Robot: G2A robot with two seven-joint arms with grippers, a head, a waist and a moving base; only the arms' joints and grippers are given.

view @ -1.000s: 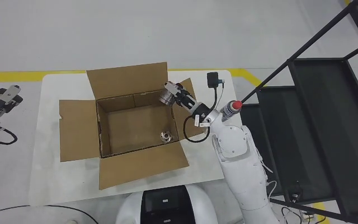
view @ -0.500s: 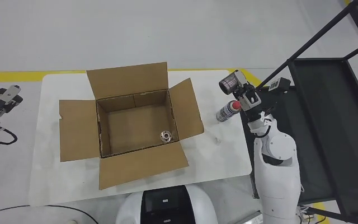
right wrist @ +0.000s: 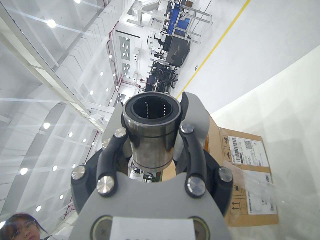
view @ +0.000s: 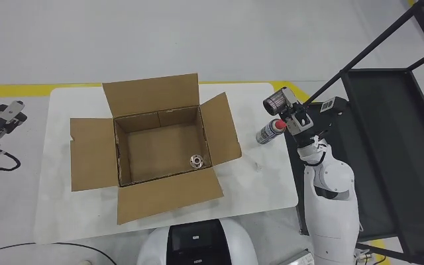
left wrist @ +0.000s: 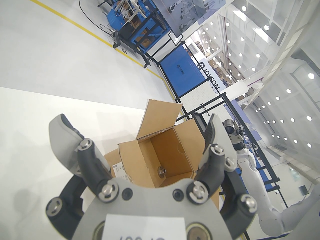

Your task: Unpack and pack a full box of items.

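while right gripper (right wrist: 153, 109) grips a likely bearing (right wrist: 152, 141), box (view: 151, 96) open

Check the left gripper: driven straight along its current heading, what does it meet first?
Probably the cardboard box. It sits framed between the open fingers of the left gripper, with bare table before it. Depth is unclear, so it might pass over the near side into the open box.

- Top view: from high above, facing straight down on the table (view: 265, 189) and the open box (view: 152, 93).
- Left wrist view: from behind the left gripper (left wrist: 137, 123), facing across the table to the same box, farther off.
- Right wrist view: very near behind the right gripper (right wrist: 152, 108) and its metal cylinder (right wrist: 151, 136), facing out into the hall (right wrist: 175, 33). It shares one box flap.
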